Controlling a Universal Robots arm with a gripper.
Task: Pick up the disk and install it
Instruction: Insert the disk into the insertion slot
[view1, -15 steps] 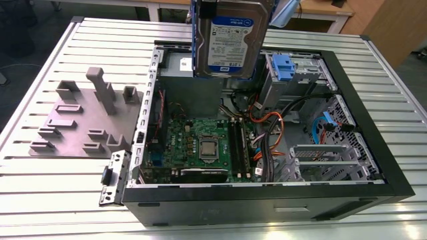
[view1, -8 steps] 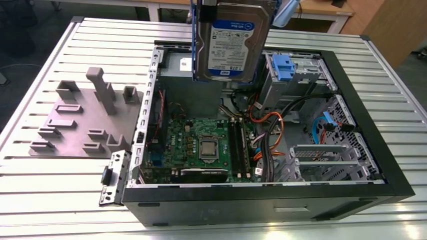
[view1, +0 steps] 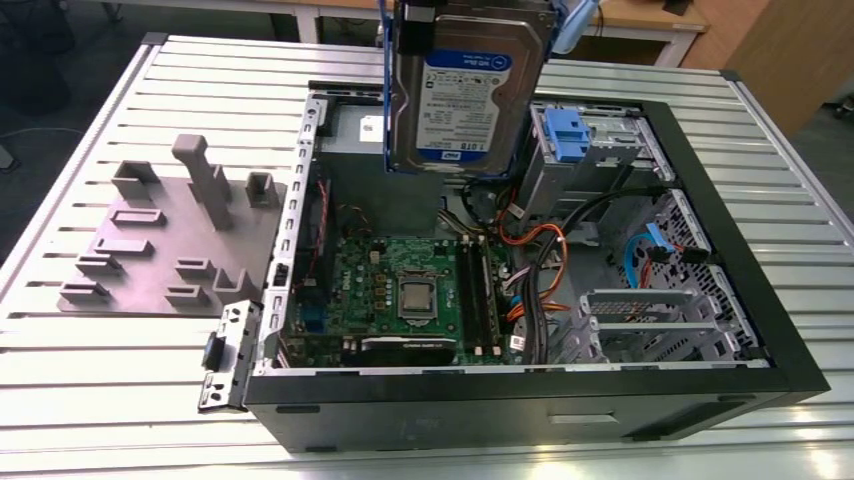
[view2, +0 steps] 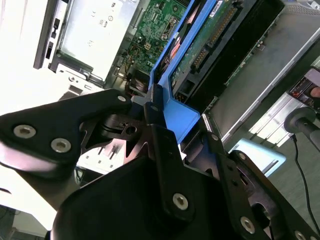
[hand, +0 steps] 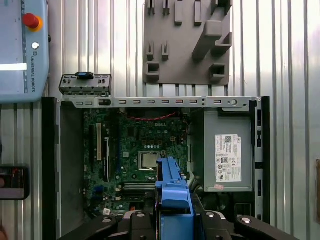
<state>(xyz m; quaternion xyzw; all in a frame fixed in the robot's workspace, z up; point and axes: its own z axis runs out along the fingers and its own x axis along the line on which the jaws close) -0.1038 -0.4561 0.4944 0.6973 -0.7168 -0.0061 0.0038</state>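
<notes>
Starting at the exterior view's left: the grey fixture (view1: 160, 240) lies on the table (view1: 94, 420), just beside the open case (view1: 534, 395). Moving in, the board (view1: 400, 290) sits exposed on the case floor. Above the case's far end hangs the disk (view1: 467, 85), upright, label towards the camera, blue frame down its edge, apart from everything below. So I call the pick done: the disk is off the table and in the air. The install is not done. Further right, the bay (view1: 594, 150) with its blue clip (view1: 566, 130) looks unfilled to me, and the disk touches neither. Now the hand: in the second wrist view the gripper (view2: 152, 107) is closed narrow on the blue end of the frame. Its fingers (view2: 100, 107) press against the plastic with no gap I can make out, and the disk runs away from them, circuit side showing. In the first wrist view that blue end of the disk (hand: 172, 187) juts out over the board, with the case open beneath it.
</notes>
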